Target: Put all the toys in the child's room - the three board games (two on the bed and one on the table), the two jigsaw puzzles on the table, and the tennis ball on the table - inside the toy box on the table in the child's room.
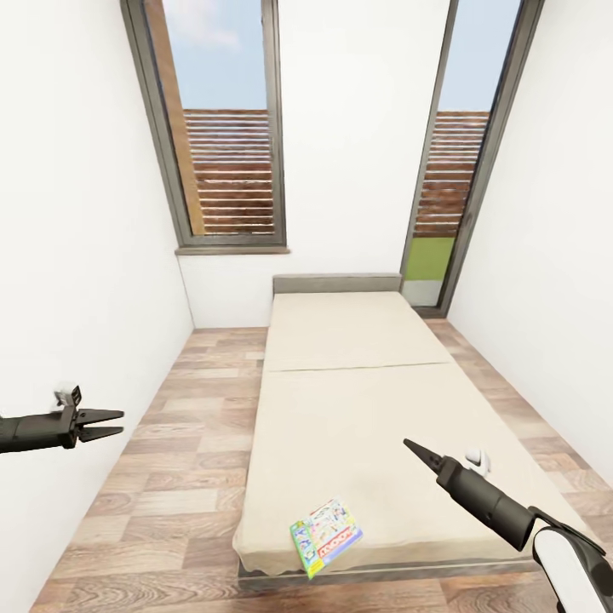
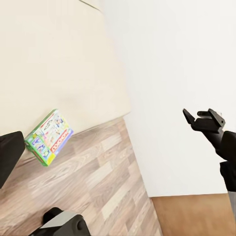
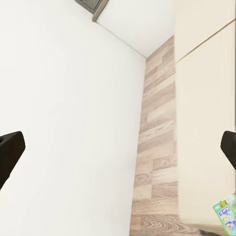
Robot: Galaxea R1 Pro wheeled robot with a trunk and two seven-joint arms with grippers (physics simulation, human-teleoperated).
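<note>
One board game (image 1: 326,536), a flat green-edged printed box, lies on the near end of the bed (image 1: 349,400), overhanging the foot edge a little. It also appears in the left wrist view as the board game (image 2: 49,136) and in the right wrist view as the board game (image 3: 226,214). My left gripper (image 1: 106,423) is open and empty, hovering over the floor left of the bed. My right gripper (image 1: 417,449) hangs above the mattress, right of the box and apart from it. Its fingers (image 3: 10,152) stand wide apart, holding nothing.
A strip of wood plank floor (image 1: 196,443) runs along the left side of the bed, bounded by a white wall (image 1: 77,281). A tall window (image 1: 226,128) and a glass door (image 1: 451,179) stand behind the bed's head. Another white wall (image 1: 553,281) closes the right side.
</note>
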